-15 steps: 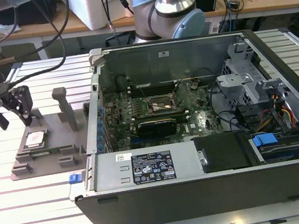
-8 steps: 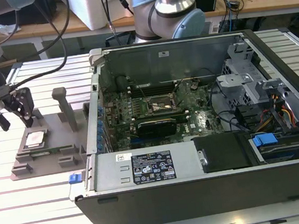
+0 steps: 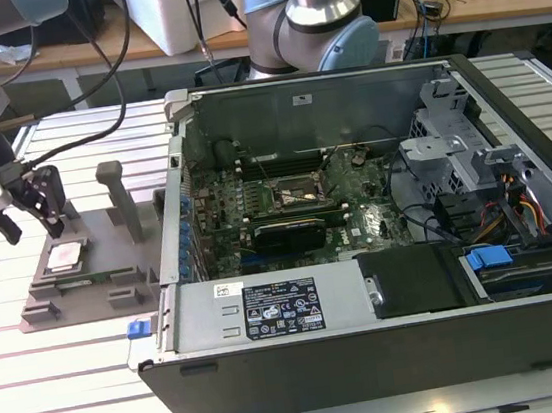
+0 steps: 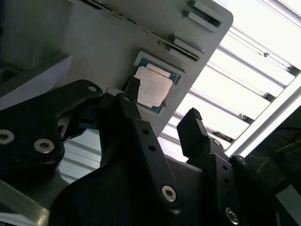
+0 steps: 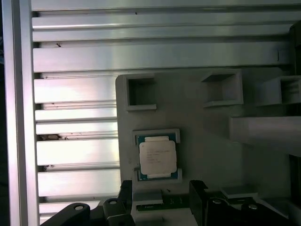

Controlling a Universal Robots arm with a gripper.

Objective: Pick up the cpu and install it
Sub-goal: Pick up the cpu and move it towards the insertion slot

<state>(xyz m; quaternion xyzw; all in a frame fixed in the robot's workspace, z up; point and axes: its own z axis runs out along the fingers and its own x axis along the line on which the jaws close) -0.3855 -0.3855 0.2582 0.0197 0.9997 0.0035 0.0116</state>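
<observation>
cpu (image 5: pixel 157 157) is seated flat, silver top upward, in a shallow square recess of the grey holder (image 5: pixel 211 141), and nothing is touching it. The holder is used as the landmark: it rests on the slatted metal surface (image 3: pixel 75 372), with the open computer case (image 3: pixel 373 336) just beside it toward the exterior view's right. The gripper (image 4: pixel 162 100) is held above the holder, over the recess, and its fingers (image 4: pixel 188 127) are spread apart and empty, with the chip seen between them in the second wrist view.

The step in hand is judged to be the approach for the pick. It is best done with the fingers centred over the recess and squared to the chip's edges, so that both pads meet opposite sides together. A straight, slow descent is advised, since the recess walls sit close around the chip and a tilted entry could catch one of them. Light closing force is called for, and the chip should be kept level within the holder.
</observation>
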